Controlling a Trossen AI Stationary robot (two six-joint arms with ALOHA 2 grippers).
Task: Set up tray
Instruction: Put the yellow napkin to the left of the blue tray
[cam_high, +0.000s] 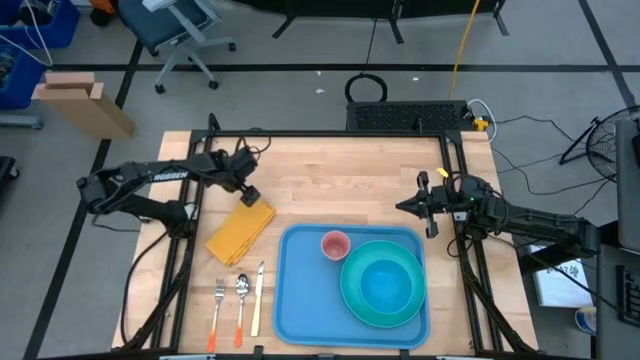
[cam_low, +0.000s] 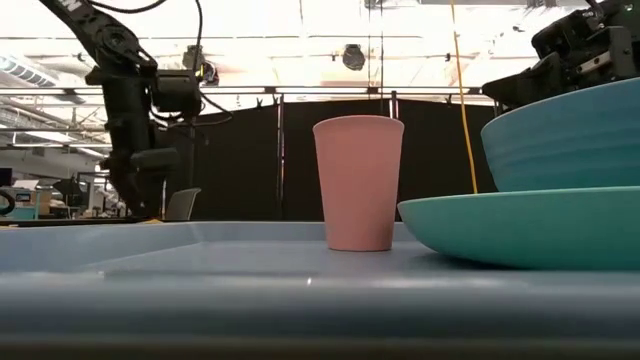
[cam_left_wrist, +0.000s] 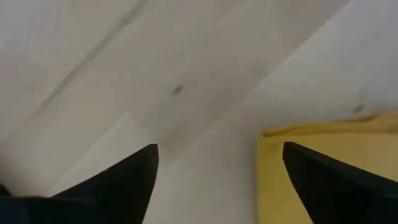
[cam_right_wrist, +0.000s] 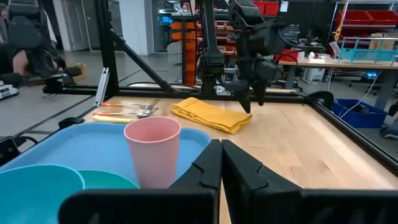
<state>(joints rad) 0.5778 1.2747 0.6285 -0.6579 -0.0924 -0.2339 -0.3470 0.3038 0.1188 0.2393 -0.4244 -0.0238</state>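
The blue tray (cam_high: 300, 300) lies at the table's near middle. On it stand a turquoise plate (cam_high: 352, 298) with a blue-green bowl (cam_high: 385, 283) and a pink cup (cam_high: 335, 245). A folded yellow napkin (cam_high: 240, 230) lies flat on the wood left of the tray. My left gripper (cam_high: 249, 196) is open, just above the napkin's far corner (cam_left_wrist: 280, 168); one finger stands over the cloth, the other over bare wood. My right gripper (cam_high: 426, 207) is shut and empty, off the tray's far right corner, pointing toward the table's left.
A fork (cam_high: 217, 312), a spoon (cam_high: 240, 305) and a knife (cam_high: 257, 300) lie side by side on the wood left of the tray, near the front edge. A black frame (cam_high: 330, 133) runs round the table. Bare wood lies beyond the tray.
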